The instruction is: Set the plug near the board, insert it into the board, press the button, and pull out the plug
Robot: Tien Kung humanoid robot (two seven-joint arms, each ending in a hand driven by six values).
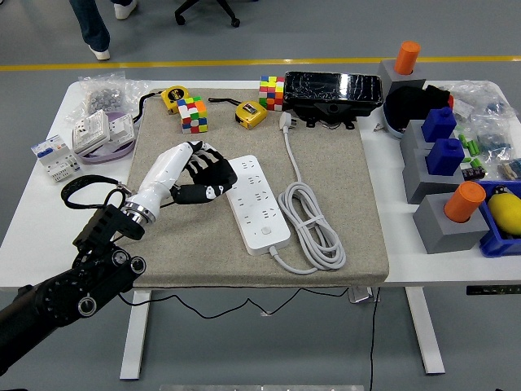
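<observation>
A white power strip [259, 205] lies at an angle in the middle of the beige mat [342, 163]. Its grey cord [311, 224] is coiled on its right and runs up to a white plug [285, 120]. My left hand [202, 173], white with black fingers, hovers just left of the strip's upper end. Its fingers are curled around a small black plug [205, 193], which is hard to tell apart from the black fingers. The plug is clear of the strip's sockets. My right hand is out of view.
Two colour cubes [193, 114] [271, 92], two yellow tape measures [173, 97] [250, 112] and a black box [332, 90] line the mat's far edge. White breakers [102, 130] sit left. Grey blocks [440, 224] with blue and orange pegs stand right. A person's legs [94, 24] show at top left.
</observation>
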